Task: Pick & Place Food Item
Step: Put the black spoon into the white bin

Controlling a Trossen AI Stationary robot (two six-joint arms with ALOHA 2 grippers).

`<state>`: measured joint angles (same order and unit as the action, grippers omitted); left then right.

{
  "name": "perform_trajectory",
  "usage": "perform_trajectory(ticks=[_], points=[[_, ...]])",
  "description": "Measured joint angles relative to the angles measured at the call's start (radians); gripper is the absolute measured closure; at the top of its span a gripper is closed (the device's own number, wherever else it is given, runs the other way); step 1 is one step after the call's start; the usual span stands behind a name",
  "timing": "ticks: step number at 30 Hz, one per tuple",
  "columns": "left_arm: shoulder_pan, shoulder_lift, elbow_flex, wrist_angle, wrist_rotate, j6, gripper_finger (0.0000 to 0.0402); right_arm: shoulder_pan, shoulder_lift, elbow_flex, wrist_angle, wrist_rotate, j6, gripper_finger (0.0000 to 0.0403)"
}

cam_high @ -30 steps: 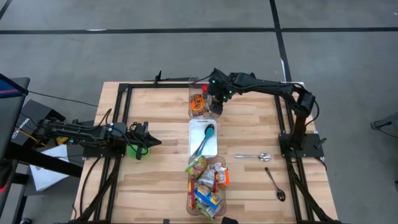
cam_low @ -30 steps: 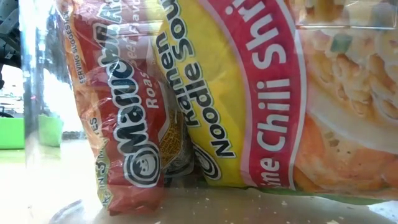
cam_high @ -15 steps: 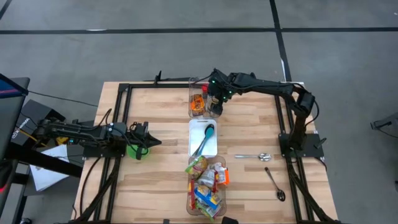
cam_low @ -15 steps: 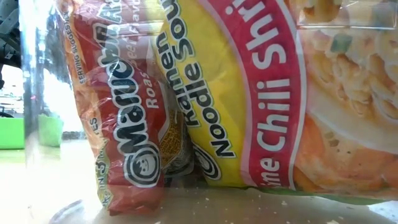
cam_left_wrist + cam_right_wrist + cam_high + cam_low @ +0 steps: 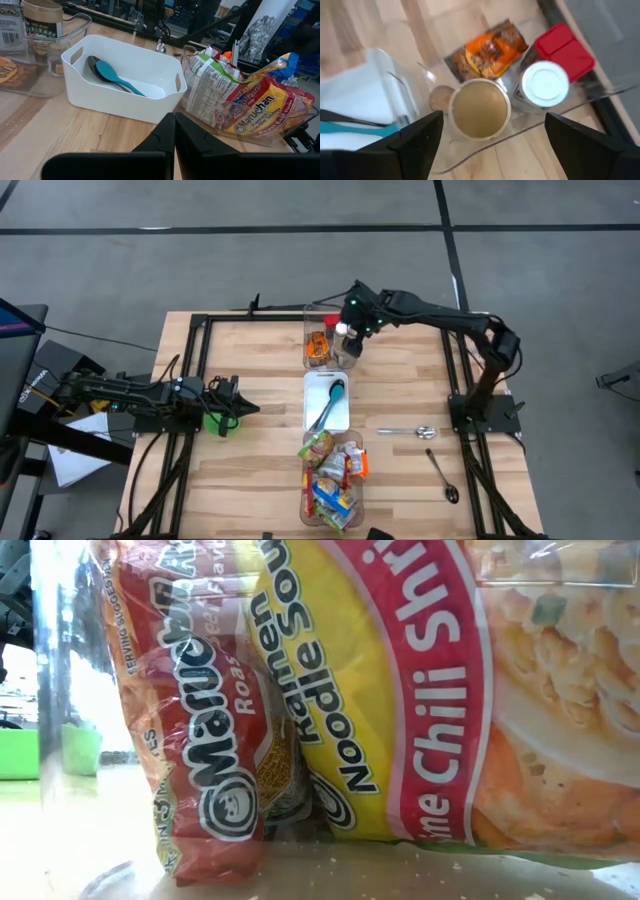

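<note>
Right gripper (image 5: 490, 145) spread wide above round tan-lidded jar (image 5: 480, 109) in clear plastic bin (image 5: 470, 155); left gripper (image 5: 174, 131) closed, idle

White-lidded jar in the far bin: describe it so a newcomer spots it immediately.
On the wooden table, find the clear bin at the far end of the middle row. The white-lidded jar stands inside it between a tan-lidded can and a red-capped container; only its lid is white.

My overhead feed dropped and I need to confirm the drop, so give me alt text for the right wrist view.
The right end effector hangs open and empty above a clear bin holding a tan-lidded container, a white-lidded jar, a red-capped container and an orange packet. The white tray with a teal utensil sits beside it.
</note>
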<state>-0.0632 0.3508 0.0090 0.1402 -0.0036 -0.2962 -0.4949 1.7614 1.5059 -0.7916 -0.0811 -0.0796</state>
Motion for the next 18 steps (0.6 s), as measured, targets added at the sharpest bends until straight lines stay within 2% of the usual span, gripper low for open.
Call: perform_trajectory(ticks=[4, 11, 18], points=[[0.000, 0.000, 0.000, 0.000, 0.000, 0.000, 0.0402, -0.004, -0.082, 0.000, -0.040, -0.001, 0.028, 0.0061], [0.000, 0.000, 0.000, 0.000, 0.000, 0.000, 0.0402, 0.005, -0.254, 0.000, -0.251, -0.026, 0.093, 0.0061], [0.000, 0.000, 0.000, 0.000, 0.000, 0.000, 0.0402, 0.075, -0.398, 0.000, -0.383, -0.025, 0.277, 0.0061]])
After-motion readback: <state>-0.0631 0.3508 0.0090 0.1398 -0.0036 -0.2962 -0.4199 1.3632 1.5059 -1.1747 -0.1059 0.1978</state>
